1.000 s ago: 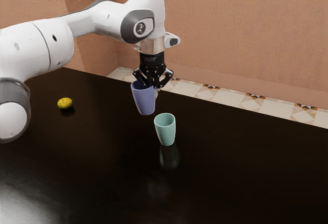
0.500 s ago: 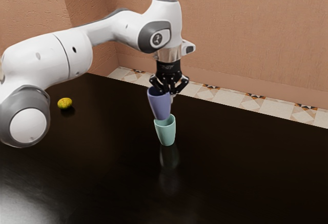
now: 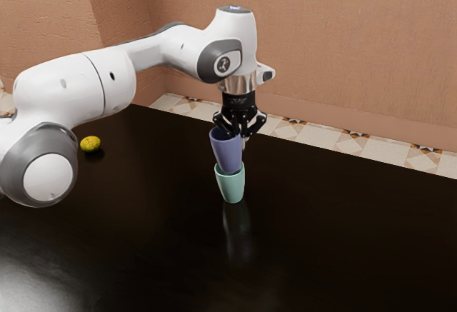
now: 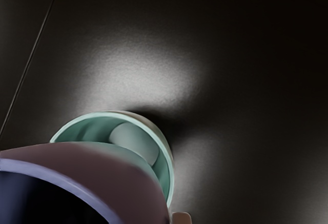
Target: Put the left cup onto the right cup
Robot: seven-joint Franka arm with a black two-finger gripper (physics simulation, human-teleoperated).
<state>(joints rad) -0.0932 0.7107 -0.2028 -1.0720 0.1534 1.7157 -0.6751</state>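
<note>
We hold the purple cup point(image 3: 227, 153) by its rim. Our gripper point(image 3: 240, 132) comes straight down over the side of the rim nearer the exterior view's right, and its jaws are closed on the cup wall, one finger inside and one outside. The body of the cup hangs below the jaws and a little toward the exterior view's left of them, mouth up and slightly tilted.

The purple cup sits directly above the teal cup point(image 3: 230, 183). Its base is at the teal rim and seems just to dip into the mouth, though we cannot tell whether the two touch. The teal cup stands upright on the black table point(image 3: 343, 219), around the middle of the top and somewhat nearer the far edge than the near one. Its reflection shows in the glossy surface just before it.

From the wrist, the purple cup point(image 4: 77, 193) is a large blurred shape close under our hand. It overlaps part of the teal cup point(image 4: 163, 155), whose open inside shows past it, with dark table point(image 4: 230, 55) all round.

A small yellow object point(image 3: 90, 143) lies by the far edge of the table, well apart from both cups, toward the exterior view's left.
</note>
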